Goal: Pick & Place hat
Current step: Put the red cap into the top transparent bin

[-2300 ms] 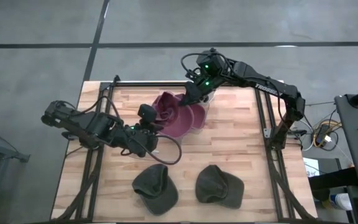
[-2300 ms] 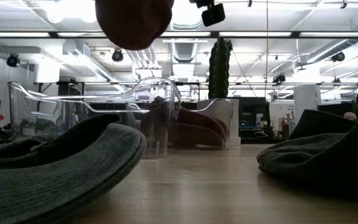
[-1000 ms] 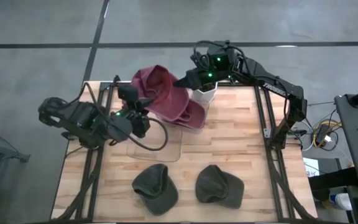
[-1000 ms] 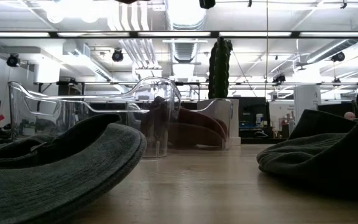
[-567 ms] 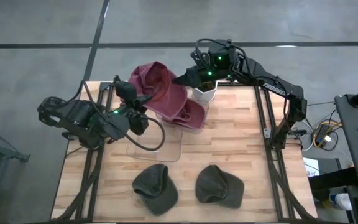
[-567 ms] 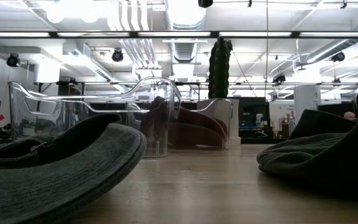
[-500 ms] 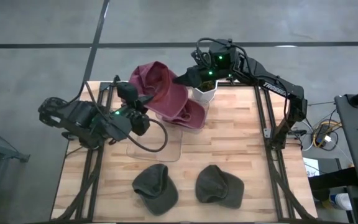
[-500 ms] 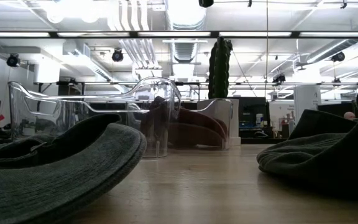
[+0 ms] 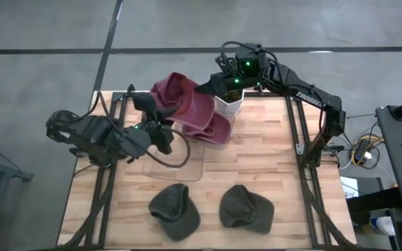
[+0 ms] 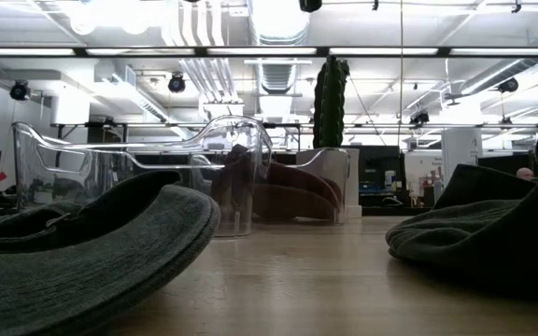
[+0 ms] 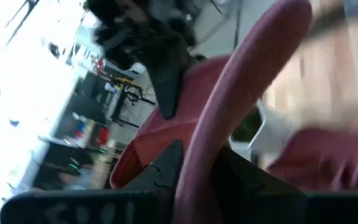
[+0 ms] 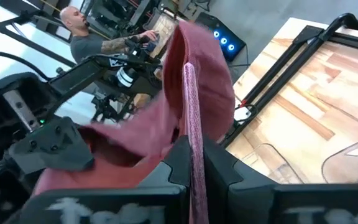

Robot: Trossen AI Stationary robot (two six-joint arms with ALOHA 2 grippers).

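Note:
Both grippers hold a maroon hat (image 9: 183,104) high over the table's far half; it is above the top of the low view. My left gripper (image 9: 160,110) is shut on its left side and my right gripper (image 9: 205,88) on its far right side. A second maroon hat (image 9: 216,130) lies in a clear container (image 10: 185,177). Two olive hats (image 9: 174,209) (image 9: 247,208) rest on the near part of the table. My left gripper (image 11: 194,168) pinches the hat's maroon edge (image 11: 207,134) between its two fingers, coming from the table's left. The hat is lifted clear of the table. One layer or several, I cannot tell. My right gripper (image 12: 194,165) pinches a thin maroon edge (image 12: 190,112) of the hat between its two fingers, coming from the table's far right. The cloth runs up and away from the fingers and is clear of the table.
A white pot (image 9: 229,104) with a tall cactus (image 10: 330,98) stands at the far edge, just below the right gripper. The two olive hats (image 10: 92,243) (image 10: 484,224) fill the near corners of the low view. A person (image 12: 82,34) shows beyond the table.
About two seconds ago the hat hung lower, above the container; both grippers have carried it up and toward the far left edge, out of the low view. In the last second it has stayed up, and the left gripper has drifted slightly toward the right.

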